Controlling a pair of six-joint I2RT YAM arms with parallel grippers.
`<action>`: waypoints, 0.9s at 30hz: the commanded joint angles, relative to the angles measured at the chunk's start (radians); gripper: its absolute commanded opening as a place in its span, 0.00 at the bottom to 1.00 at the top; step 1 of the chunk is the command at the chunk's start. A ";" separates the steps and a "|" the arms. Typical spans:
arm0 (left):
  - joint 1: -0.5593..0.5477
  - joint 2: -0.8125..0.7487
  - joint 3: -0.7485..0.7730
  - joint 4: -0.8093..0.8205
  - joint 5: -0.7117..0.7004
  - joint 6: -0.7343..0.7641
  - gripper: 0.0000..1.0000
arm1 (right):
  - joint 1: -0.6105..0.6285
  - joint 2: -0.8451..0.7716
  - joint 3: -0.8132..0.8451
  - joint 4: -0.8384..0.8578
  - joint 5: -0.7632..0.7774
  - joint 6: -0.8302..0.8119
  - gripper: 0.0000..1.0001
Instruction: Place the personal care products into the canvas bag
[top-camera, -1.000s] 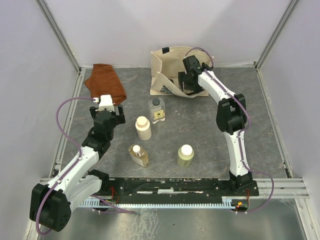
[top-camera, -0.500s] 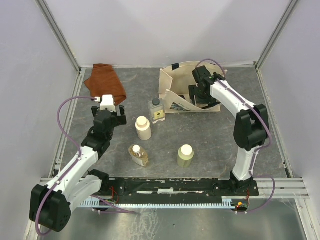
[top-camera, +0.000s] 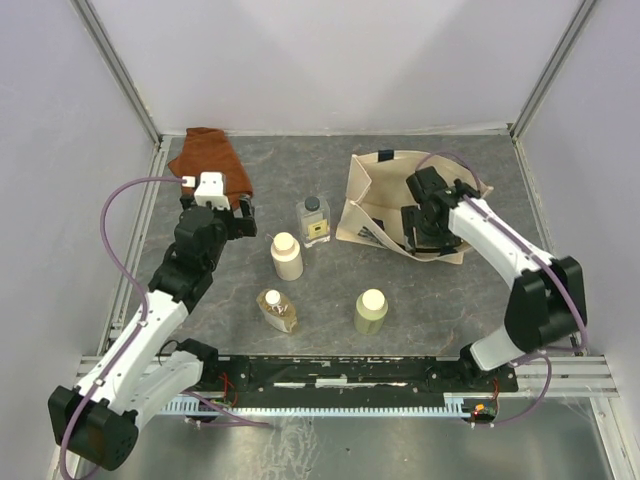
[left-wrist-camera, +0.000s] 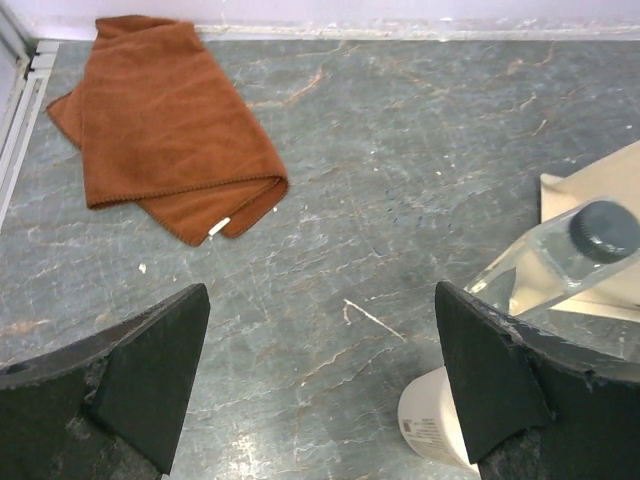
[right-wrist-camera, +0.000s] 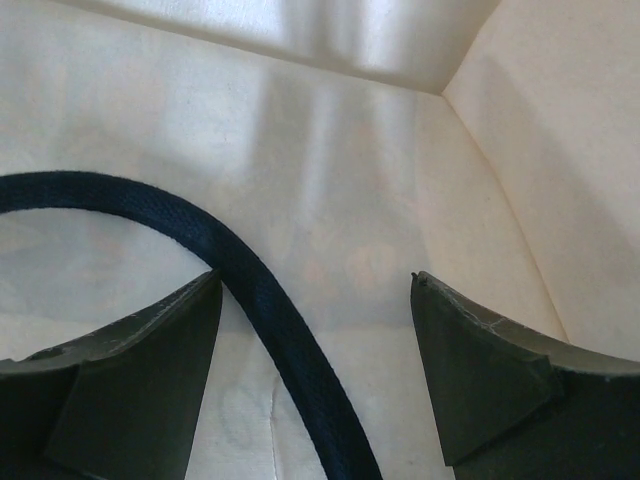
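Observation:
The beige canvas bag stands open at the right of the table, mouth upward. My right gripper is inside that mouth, open; the bag's dark strap runs between its fingers along the left one, over the pale lining. Four products stand on the table: clear square bottle, cream cylinder, amber flat bottle and olive-green cylinder. My left gripper hangs open left of the clear bottle and cream cylinder, holding nothing.
A rust-brown folded cloth lies at the back left, also in the left wrist view. Metal rails and grey walls border the table on the left, back and right. The arm bases sit along the front rail.
The right arm has swung right and toward the front, and the bag has moved with it from the back centre. Its jaws have widened. The left gripper shifted slightly upward.

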 joint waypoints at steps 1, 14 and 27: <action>-0.038 -0.007 0.088 -0.056 0.010 -0.050 1.00 | 0.002 -0.144 -0.068 -0.055 0.029 0.034 0.84; -0.191 0.142 0.229 -0.034 0.070 -0.073 1.00 | 0.008 -0.357 0.085 -0.258 0.035 0.034 0.86; -0.396 0.536 0.685 0.043 0.191 -0.038 0.99 | 0.152 -0.403 0.425 -0.458 0.007 0.063 0.88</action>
